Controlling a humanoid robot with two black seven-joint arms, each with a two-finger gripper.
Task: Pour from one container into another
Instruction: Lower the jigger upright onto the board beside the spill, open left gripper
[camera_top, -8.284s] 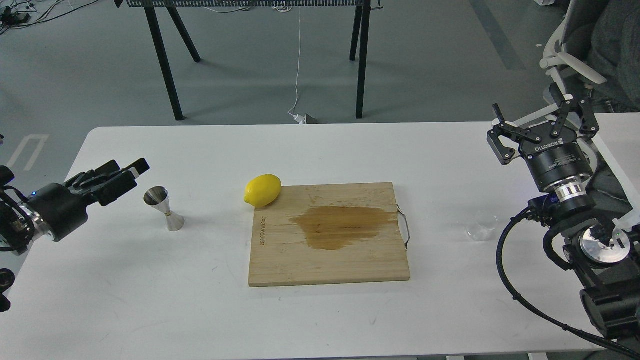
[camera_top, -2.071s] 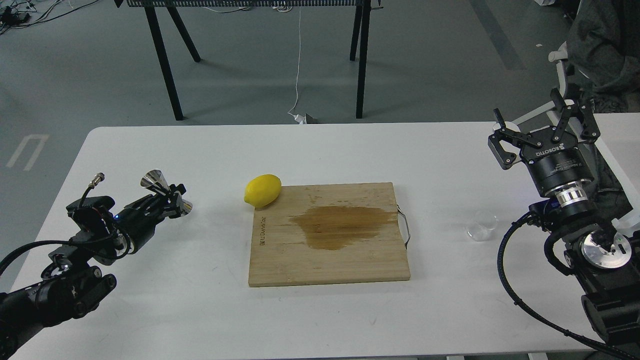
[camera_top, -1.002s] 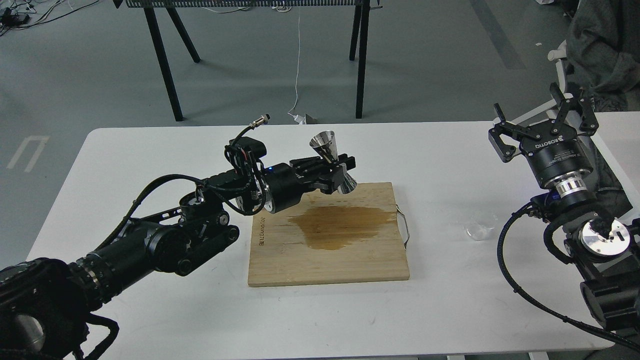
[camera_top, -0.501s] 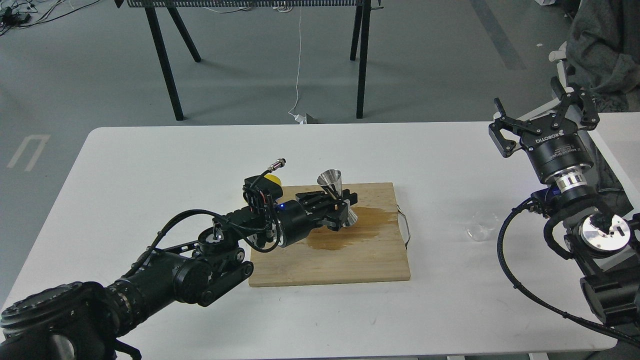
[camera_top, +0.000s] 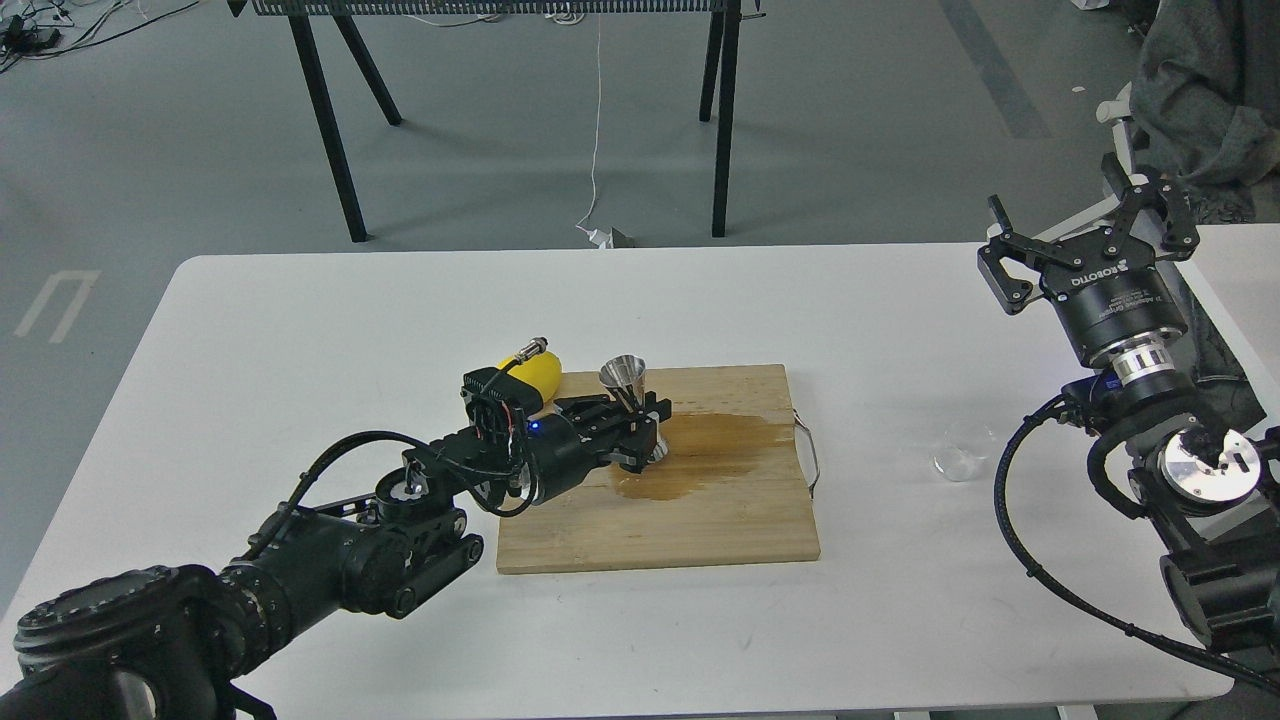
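Holding the jigger (camera_top: 632, 408) at its waist, the left gripper (camera_top: 640, 425) is clamped around it over the board (camera_top: 700, 520), beside the lemon (camera_top: 535, 372). The jigger's long axis is near upright, mouth up, its base at or just above the wet stain (camera_top: 710, 445); contact cannot be confirmed. The cup (camera_top: 962, 456) stands on the table (camera_top: 300, 320), well right of the board and just beside the right arm. The right gripper (camera_top: 1085, 235), fingers spread and empty, is raised beyond the cup and is about as far from it as the left gripper.
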